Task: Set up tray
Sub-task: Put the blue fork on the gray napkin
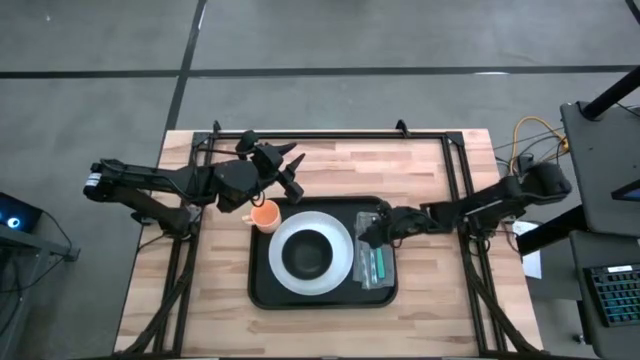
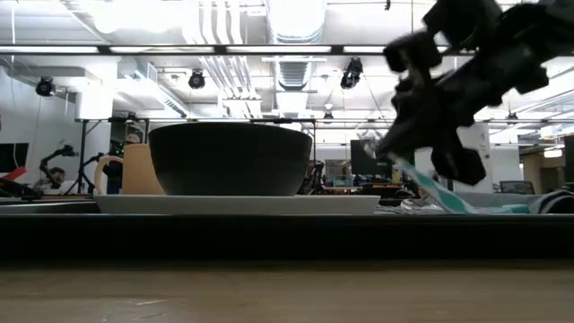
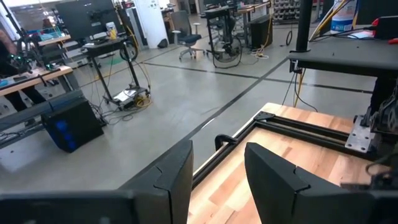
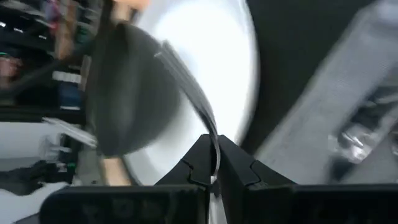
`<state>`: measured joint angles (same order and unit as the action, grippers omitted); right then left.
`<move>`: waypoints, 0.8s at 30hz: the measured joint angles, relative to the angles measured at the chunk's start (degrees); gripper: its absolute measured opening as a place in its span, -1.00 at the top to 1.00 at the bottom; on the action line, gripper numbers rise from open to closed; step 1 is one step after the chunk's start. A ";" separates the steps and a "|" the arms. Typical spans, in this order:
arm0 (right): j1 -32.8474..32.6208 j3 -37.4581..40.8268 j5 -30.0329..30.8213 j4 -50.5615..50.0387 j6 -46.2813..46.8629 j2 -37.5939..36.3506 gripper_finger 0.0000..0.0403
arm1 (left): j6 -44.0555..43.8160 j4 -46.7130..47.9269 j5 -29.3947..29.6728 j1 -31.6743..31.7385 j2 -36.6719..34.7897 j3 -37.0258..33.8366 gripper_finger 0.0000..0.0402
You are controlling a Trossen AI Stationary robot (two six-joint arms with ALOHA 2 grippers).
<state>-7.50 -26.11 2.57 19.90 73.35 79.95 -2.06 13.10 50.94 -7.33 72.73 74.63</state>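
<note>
Tray (image 1: 262, 290), black with a raised rim, sits on the wooden bench (image 1: 420, 170) a little toward its near edge, roughly centred between the side edges. On it you have a white plate (image 1: 284, 270) carrying a dark bowl (image 1: 308, 254), and along the tray's right side a grey napkin (image 1: 385, 268) with teal-handled cutlery (image 1: 378, 264) lying on it.

Your right gripper (image 1: 368, 231) is over the napkin's far end, near the tray's far right corner. Its jaws are pinched closed on a thin utensil (image 4: 186, 81), whose slim shaft runs out from between the fingertips across the plate and bowl in the right wrist view. In the low view the same gripper (image 2: 429, 161) hangs just above the napkin with a teal piece slanting down from it.

An orange cup (image 1: 264, 215) stands in the tray's far left corner. Your left gripper (image 1: 290, 165) is raised beyond that cup, toward the bench's far edge, its fingers (image 3: 177, 177) parted with nothing between them.
</note>
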 joint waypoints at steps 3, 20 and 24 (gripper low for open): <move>0.44 0.13 -1.12 2.59 -0.03 4.23 0.95 | -0.01 0.02 -0.03 0.00 -0.02 0.00 0.37; 6.85 0.31 -2.57 2.38 -6.55 4.16 0.96 | 0.02 0.46 -3.98 -0.02 -0.09 0.00 0.37; 6.83 0.29 -2.45 0.92 -5.97 5.67 0.96 | 0.02 0.44 -4.92 -0.04 -0.09 0.00 0.37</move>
<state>-0.67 -25.82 0.12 20.82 67.37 85.61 -2.04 13.54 46.02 -7.38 72.64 74.63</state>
